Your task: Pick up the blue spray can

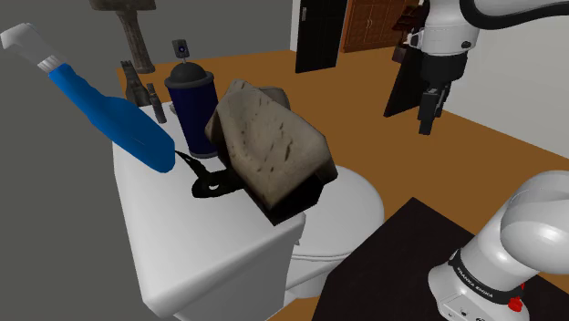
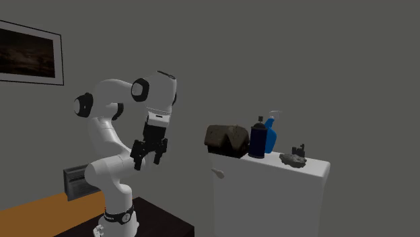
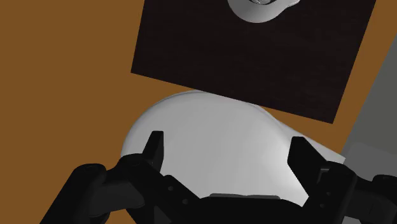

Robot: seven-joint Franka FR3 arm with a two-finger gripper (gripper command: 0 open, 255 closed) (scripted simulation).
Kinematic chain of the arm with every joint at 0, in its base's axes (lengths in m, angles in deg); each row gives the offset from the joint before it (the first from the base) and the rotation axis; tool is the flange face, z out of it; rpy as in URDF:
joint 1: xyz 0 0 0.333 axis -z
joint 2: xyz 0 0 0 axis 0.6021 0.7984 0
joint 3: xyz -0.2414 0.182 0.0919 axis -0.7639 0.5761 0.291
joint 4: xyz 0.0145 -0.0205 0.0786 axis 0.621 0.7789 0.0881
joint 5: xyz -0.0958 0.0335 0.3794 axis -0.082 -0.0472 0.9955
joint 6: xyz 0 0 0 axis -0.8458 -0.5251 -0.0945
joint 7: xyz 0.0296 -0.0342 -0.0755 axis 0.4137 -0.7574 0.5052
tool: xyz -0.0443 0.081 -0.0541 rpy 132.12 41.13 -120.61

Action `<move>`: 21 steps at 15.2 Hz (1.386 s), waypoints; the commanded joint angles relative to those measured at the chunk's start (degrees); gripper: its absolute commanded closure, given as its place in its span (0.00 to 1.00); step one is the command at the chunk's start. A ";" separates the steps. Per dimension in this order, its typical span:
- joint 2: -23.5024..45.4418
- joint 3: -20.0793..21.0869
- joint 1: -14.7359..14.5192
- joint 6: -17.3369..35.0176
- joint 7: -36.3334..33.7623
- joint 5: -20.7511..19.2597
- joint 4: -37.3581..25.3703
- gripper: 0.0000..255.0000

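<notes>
Can [image 1: 190,108], dark blue with a black cap, stands upright on the white tank [image 1: 173,246], untouched, so I'd say nothing of the pick-up is done yet. A brighter blue bottle [image 1: 114,114] leans just beside it, on the side away from the pincer. On the nearer side a rough grey-brown block [image 1: 274,150] lies between can and pincer, close against the can. The pincer [image 1: 427,117] hangs well apart from all three, out over the toilet bowl [image 3: 210,146], pointing down, its fingers [image 3: 154,146] spread wide with nothing between them. The whole reach is left: getting over or round the block, closing on the can, lifting
</notes>
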 commanded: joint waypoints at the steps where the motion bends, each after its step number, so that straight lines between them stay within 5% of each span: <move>1: 0.00 0.00 0.00 0.00 0.00 0.00 0.00 0.00; 11: 4.37 9.93 -3.21 14.76 -12.10 7.24 -2.91 0.00; 21: 12.17 20.86 -2.95 28.65 -24.36 7.39 -10.47 0.00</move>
